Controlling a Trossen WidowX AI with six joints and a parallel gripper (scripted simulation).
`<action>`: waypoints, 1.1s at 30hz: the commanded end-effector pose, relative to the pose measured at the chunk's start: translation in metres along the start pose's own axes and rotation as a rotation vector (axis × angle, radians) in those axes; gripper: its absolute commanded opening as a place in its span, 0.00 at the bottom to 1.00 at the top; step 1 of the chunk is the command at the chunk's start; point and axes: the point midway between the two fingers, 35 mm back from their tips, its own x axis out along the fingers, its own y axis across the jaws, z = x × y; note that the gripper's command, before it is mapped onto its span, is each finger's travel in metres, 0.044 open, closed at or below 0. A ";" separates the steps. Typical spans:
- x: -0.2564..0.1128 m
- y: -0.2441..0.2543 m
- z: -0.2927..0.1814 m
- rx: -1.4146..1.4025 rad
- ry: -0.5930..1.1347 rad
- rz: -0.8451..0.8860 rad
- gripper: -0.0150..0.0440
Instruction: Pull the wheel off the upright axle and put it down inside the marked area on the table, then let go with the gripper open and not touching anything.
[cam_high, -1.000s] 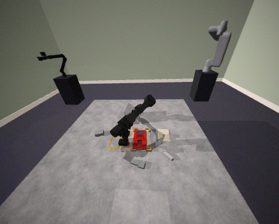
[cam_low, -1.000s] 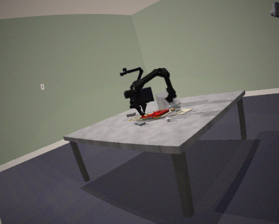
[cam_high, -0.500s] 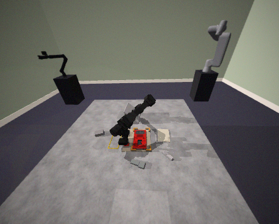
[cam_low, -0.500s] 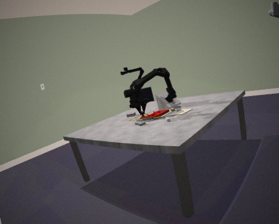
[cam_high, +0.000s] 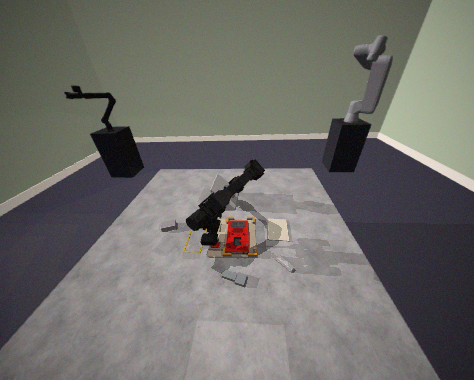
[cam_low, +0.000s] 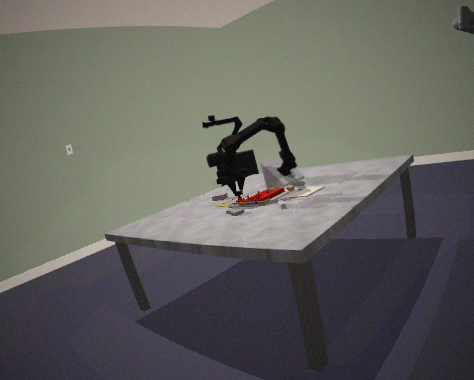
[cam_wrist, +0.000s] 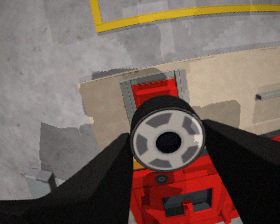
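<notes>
With its dark tire and pale spoked face turned toward the wrist camera, the wheel is clamped between the two fingers of the gripper. It is held above the red block, outside the yellow outline. Whether the axle is still touched cannot be told.
</notes>
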 end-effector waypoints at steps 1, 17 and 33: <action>-0.003 0.000 0.001 -0.003 -0.005 0.003 0.25; -0.009 0.000 0.001 -0.002 -0.005 0.004 0.25; -0.014 0.000 0.001 -0.002 -0.004 0.005 0.25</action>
